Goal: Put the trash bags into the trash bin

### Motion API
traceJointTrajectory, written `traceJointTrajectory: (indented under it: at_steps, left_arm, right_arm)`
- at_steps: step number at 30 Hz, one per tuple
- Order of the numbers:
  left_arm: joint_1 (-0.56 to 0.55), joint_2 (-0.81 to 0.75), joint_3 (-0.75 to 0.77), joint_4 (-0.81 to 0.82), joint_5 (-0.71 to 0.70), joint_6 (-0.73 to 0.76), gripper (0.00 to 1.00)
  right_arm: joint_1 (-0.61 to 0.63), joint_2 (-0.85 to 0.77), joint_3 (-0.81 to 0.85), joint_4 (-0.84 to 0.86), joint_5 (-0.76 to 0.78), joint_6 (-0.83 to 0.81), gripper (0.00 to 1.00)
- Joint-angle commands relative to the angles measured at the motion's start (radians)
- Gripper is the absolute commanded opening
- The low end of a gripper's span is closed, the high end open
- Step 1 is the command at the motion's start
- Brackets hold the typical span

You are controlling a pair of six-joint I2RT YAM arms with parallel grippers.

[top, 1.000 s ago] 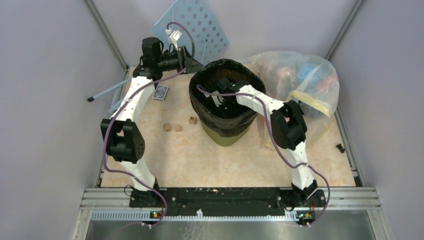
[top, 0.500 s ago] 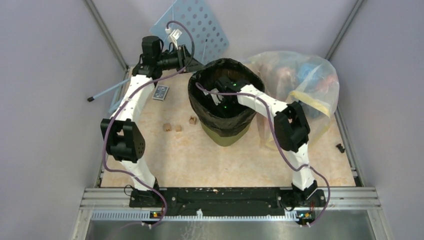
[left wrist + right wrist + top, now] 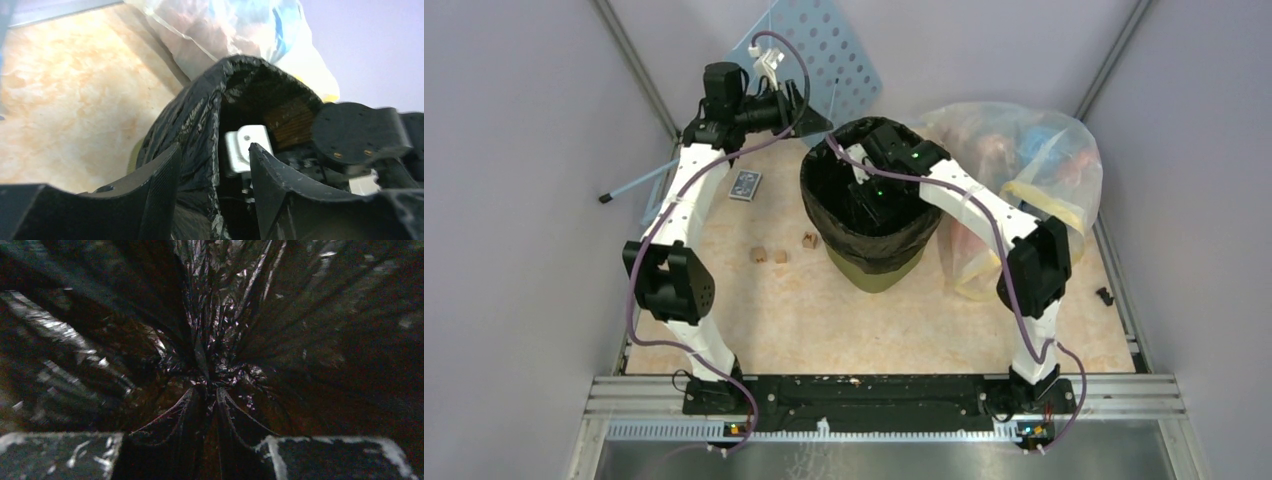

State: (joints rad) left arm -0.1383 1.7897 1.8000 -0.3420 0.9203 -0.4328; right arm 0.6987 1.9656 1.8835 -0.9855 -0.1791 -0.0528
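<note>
The trash bag (image 3: 871, 243) already lines the olive-green trash bin (image 3: 874, 272) on the bench (image 3: 804, 320), its mouth folded down over the rim. The right gripper (image 3: 209, 391) reaches deep inside, jaws a slit apart at the gathered pleats of the bottom, nothing clearly pinched. The left gripper (image 3: 214, 147) hovers spread just beside the far rim. This looks like the seating step, nearly finished. Next, the right arm should probably lift straight out without dragging the film.

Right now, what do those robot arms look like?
The left arm and right arm are white tubes with chunky black joints. A purple cable trails along each. The left hand and right hand have two black fingers. Green lights dot the right wrist.
</note>
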Motion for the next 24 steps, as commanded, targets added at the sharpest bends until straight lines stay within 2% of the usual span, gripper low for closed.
traceJointTrajectory:
  at_steps: [1, 4, 9, 12, 14, 16, 18, 24]
  left_arm:
    - [-0.027, -0.006, 0.119, -0.127, -0.158, 0.139, 0.60]
    - [-0.066, 0.004, 0.176, -0.206, -0.258, 0.243, 0.63]
    - [-0.122, 0.008, 0.183, -0.233, -0.368, 0.329, 0.63]
    - [-0.148, 0.007, 0.177, -0.228, -0.382, 0.362, 0.64]
    - [-0.176, 0.010, 0.179, -0.240, -0.410, 0.401, 0.67]
    - [-0.202, 0.011, 0.181, -0.257, -0.461, 0.444, 0.72]
    - [-0.219, 0.018, 0.185, -0.271, -0.506, 0.475, 0.72]
    - [-0.229, 0.032, 0.187, -0.296, -0.582, 0.497, 0.59]
  right_arm:
    - [0.005, -0.189, 0.045, 0.068, 0.043, 0.045, 0.21]
    - [-0.003, -0.278, 0.019, 0.109, 0.115, 0.086, 0.21]
    - [-0.005, -0.460, -0.103, 0.238, 0.211, 0.103, 0.30]
    - [-0.006, -0.600, -0.231, 0.367, 0.301, 0.104, 0.49]
    - [-0.005, -0.689, -0.316, 0.457, 0.370, 0.106, 0.66]
    - [-0.005, -0.784, -0.390, 0.549, 0.459, 0.116, 0.74]
    - [-0.005, -0.853, -0.468, 0.618, 0.517, 0.117, 0.78]
    - [-0.005, -0.944, -0.560, 0.701, 0.564, 0.108, 0.80]
